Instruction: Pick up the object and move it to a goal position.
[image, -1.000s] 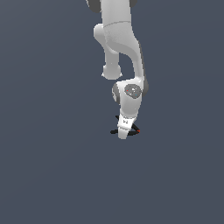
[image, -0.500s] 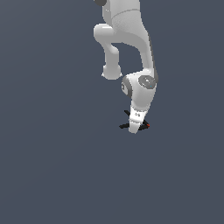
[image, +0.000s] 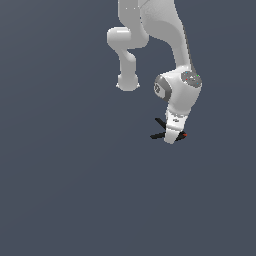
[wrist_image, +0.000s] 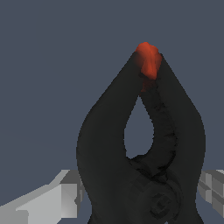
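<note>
The object is a small black clamp (image: 159, 129) with thin crossing arms and a tiny red-orange tip (image: 184, 135). It sticks out on both sides of my white gripper (image: 171, 140) in the exterior view, right of centre. In the wrist view the clamp (wrist_image: 144, 153) fills the picture, its red-orange tip (wrist_image: 148, 59) pointing away from the camera. My grey fingers (wrist_image: 48, 199) press against its two sides. The gripper is shut on the clamp. I cannot tell whether it is off the ground.
The white arm (image: 182, 90) comes down from the top of the exterior view. A plain dark grey-blue ground (image: 60, 190) lies all around. No other object or goal marker shows.
The arm has swung toward the exterior view's right, carrying the clamp with it, and the clamp now sits slightly higher in the picture than one second ago.
</note>
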